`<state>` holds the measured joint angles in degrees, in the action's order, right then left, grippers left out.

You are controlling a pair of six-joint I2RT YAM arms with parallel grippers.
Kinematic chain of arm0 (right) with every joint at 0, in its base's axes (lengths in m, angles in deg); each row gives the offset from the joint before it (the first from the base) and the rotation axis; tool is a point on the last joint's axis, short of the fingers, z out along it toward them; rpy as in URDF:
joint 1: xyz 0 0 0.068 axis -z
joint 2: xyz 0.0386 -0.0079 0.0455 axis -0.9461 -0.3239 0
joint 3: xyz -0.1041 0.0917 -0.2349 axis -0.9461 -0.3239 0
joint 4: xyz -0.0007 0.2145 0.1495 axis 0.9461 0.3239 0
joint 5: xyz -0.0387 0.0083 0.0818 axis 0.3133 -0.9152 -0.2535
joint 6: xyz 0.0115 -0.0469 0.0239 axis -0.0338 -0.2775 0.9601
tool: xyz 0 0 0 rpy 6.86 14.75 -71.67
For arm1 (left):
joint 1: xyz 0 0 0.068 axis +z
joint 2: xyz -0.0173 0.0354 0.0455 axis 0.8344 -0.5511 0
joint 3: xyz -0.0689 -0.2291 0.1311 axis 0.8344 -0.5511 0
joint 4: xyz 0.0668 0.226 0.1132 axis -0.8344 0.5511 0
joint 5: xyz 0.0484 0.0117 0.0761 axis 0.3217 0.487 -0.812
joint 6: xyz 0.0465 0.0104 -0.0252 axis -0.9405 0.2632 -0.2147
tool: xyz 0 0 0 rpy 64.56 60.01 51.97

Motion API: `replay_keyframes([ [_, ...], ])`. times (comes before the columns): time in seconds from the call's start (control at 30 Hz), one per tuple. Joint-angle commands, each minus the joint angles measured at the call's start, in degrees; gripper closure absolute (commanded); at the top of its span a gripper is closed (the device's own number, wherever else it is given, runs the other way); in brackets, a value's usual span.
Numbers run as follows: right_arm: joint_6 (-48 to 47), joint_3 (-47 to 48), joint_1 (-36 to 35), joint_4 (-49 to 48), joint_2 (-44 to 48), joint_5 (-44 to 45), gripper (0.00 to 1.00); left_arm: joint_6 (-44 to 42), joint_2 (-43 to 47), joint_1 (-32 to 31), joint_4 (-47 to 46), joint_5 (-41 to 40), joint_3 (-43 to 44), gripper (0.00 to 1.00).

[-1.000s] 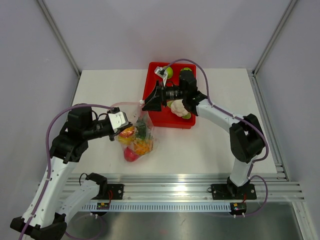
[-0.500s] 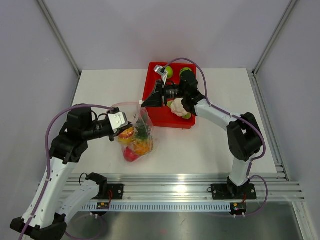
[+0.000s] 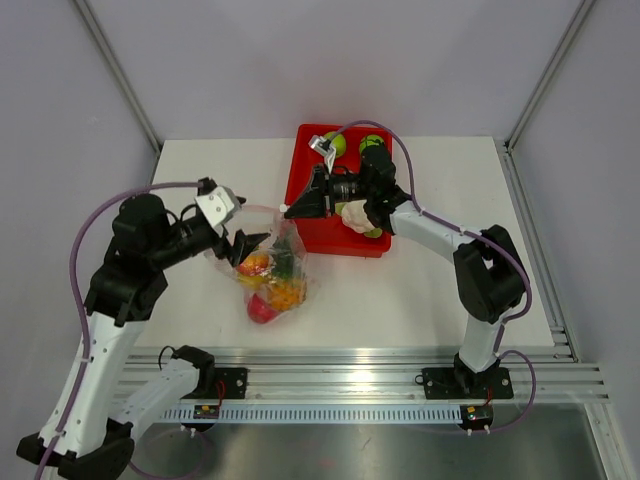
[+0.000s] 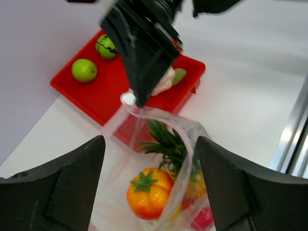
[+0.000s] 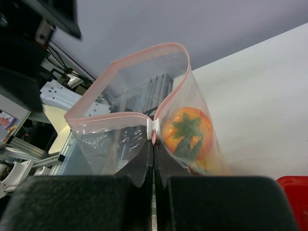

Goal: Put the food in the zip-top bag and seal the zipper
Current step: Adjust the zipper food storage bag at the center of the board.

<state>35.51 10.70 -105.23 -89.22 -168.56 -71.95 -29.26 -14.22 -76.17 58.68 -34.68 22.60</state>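
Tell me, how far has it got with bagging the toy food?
Partly done. An orange fruit, pineapple and a red piece lie in the zip-top bag. The right gripper pinches the zipper; the left gripper is open. Remaining: cauliflower and green fruits in the red tray, and the bag's mouth gapes unsealed.

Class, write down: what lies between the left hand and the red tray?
The clear bag, its open mouth pinched at the rim by the right hand. The left wrist view shows this best.
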Motion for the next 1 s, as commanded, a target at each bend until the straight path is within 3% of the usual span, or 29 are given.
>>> replay_keyframes([
  [0.0, -2.7, -0.2, -0.2, 1.4, 3.9, 1.5, 1.0, 7.1, -7.5, 0.2, -4.5, -4.8, 10.6, 0.2],
  [0.13, -5.6, -1.0, -0.4, 2.8, 5.5, 1.8, 1.0, 9.3, -17.6, 0.2, 1.1, -1.3, 20.1, 0.19],
  [0.3, -10.9, -1.6, -0.6, 6.9, 8.5, 3.2, 1.0, 9.6, -28.4, 0.2, 10.7, 4.5, 31.0, 0.25],
  [0.7, -14.7, -0.9, -1.5, 7.1, 11.1, 1.5, 1.0, 3.9, -24.8, 0.0, 12.1, 8.4, 24.1, 0.22],
  [0.97, -16.9, -0.1, -2.4, 9.4, 11.6, -0.6, 1.0, 2.6, -30.3, 0.0, 16.8, 13.8, 27.6, 0.36],
])
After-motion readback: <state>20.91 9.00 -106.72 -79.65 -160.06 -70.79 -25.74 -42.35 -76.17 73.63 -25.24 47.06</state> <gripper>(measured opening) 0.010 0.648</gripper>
